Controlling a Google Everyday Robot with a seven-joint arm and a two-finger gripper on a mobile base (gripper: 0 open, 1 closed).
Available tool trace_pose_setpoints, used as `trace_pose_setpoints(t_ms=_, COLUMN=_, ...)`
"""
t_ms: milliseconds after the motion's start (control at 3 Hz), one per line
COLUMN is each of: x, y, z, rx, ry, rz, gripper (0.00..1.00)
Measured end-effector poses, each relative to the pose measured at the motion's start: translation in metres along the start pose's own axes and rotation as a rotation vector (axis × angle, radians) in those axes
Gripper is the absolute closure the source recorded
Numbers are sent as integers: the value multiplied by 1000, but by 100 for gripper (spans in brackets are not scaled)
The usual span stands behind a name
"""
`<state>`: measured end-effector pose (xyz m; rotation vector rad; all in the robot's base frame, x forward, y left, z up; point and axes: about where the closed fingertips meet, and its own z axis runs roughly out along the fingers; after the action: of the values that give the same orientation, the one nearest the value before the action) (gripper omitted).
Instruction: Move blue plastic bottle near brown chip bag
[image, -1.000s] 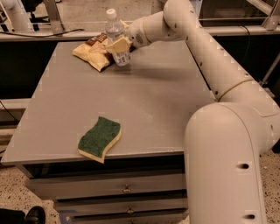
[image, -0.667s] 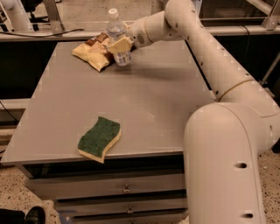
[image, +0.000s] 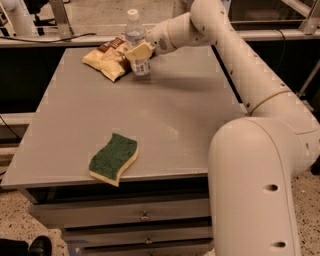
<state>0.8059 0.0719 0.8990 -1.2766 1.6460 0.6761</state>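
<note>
The blue plastic bottle (image: 137, 42) stands upright at the far side of the grey table (image: 165, 115), with its white cap on top. It is right beside the brown chip bag (image: 110, 56), which lies crinkled to its left and touches or nearly touches it. My gripper (image: 138, 52) reaches in from the right at the end of the white arm and sits around the middle of the bottle.
A green-and-yellow sponge (image: 114, 158) lies near the table's front edge at the left. My arm's large white body (image: 260, 185) fills the right foreground. Drawers (image: 145, 216) sit under the table. A ledge with cables runs behind the table.
The bottle and my gripper stay beside the chip bag at the far side. My gripper is opening, and the bottle's top has shifted slightly right.
</note>
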Motion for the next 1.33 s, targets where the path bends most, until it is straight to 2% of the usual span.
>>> trace_pose_setpoints(t_ms=667, x=1, y=0, z=0, rx=-5, ry=6, rz=9, gripper=12)
trace_pose_setpoints(t_ms=1000, x=1, y=0, z=0, rx=-5, ry=6, rz=9, gripper=0)
trace_pose_setpoints(t_ms=1333, x=7, y=0, z=1, rx=-14, ry=21, rz=27, gripper=0)
